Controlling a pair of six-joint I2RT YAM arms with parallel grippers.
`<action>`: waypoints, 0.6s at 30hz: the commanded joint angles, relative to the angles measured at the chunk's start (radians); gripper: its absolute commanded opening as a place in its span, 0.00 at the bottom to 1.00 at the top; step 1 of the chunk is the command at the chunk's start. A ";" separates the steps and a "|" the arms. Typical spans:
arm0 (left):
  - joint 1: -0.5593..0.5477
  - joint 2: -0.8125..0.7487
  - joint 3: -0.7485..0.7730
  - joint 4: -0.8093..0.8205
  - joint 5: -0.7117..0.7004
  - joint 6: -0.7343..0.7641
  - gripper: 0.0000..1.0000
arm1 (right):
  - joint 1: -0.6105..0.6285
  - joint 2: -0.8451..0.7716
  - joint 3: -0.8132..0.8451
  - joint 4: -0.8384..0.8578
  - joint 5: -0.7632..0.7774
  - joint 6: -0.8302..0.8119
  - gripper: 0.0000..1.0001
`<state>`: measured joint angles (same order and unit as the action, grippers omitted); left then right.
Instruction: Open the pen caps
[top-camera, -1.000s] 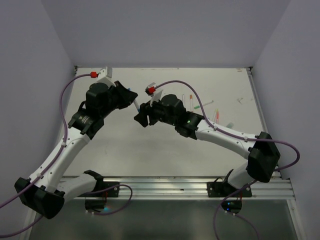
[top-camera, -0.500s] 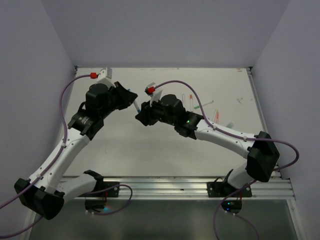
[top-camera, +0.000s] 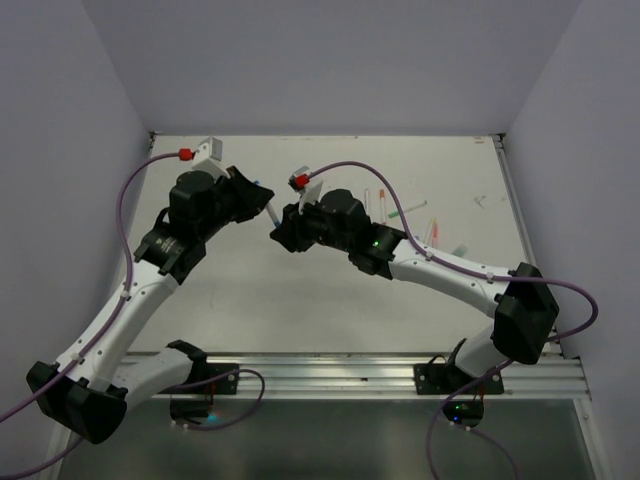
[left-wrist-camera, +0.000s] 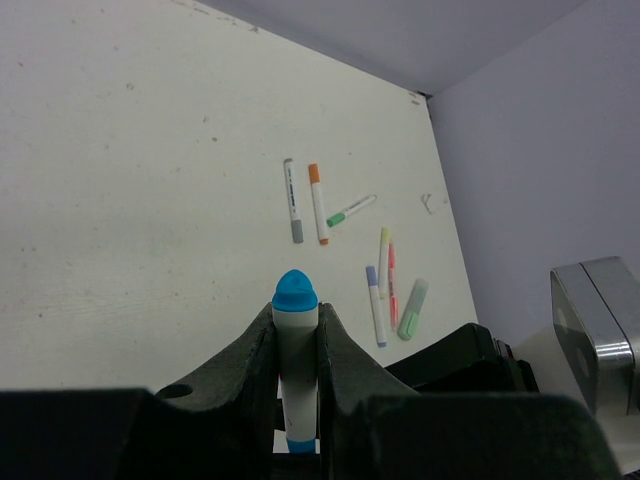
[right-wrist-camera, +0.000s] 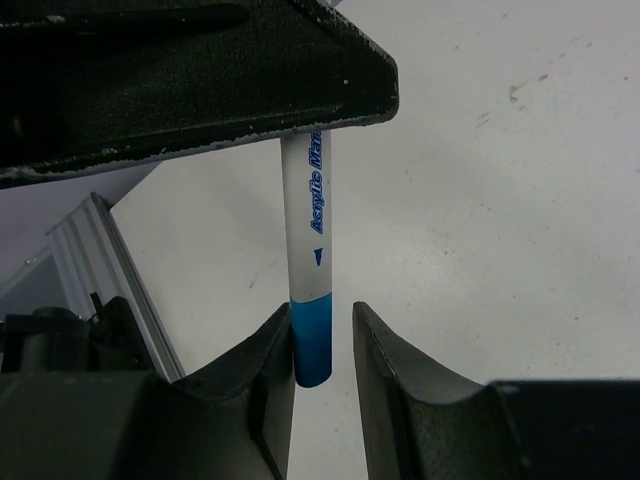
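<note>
A white pen (right-wrist-camera: 308, 220) with a blue pen cap (right-wrist-camera: 312, 340) hangs between the two arms above the table. My left gripper (left-wrist-camera: 296, 315) is shut on its barrel, and a blue end (left-wrist-camera: 295, 292) pokes out past the fingertips. My right gripper (right-wrist-camera: 322, 315) straddles the blue cap. Its left finger (right-wrist-camera: 270, 350) touches the cap, and a narrow gap remains at the right finger (right-wrist-camera: 385, 350). From above, the left gripper (top-camera: 262, 205) and right gripper (top-camera: 281, 230) meet at the pen (top-camera: 271, 211).
Several capped pens lie on the table at the right: a grey-capped one (left-wrist-camera: 291, 200), an orange one (left-wrist-camera: 318, 203), a green one (left-wrist-camera: 350, 210), a mint green one (left-wrist-camera: 412, 308). From above they are scattered around (top-camera: 407, 210). The right arm's purple cable (top-camera: 350, 166) loops overhead.
My right gripper has stayed at the pen's blue cap and its jaws have narrowed around it. The left gripper keeps its hold, almost still.
</note>
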<state>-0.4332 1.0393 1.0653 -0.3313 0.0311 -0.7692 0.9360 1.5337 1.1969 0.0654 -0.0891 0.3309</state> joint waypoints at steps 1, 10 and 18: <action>-0.004 -0.022 -0.011 -0.009 0.029 -0.016 0.00 | -0.006 -0.010 0.038 0.050 0.000 0.010 0.34; -0.004 -0.024 -0.013 -0.008 0.026 -0.019 0.00 | -0.005 -0.007 0.043 0.060 -0.008 0.011 0.40; -0.004 -0.022 -0.013 0.003 0.010 -0.028 0.00 | -0.006 -0.009 0.026 0.057 -0.009 0.013 0.13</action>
<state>-0.4332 1.0336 1.0508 -0.3332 0.0360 -0.7784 0.9371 1.5337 1.1969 0.0814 -0.1009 0.3439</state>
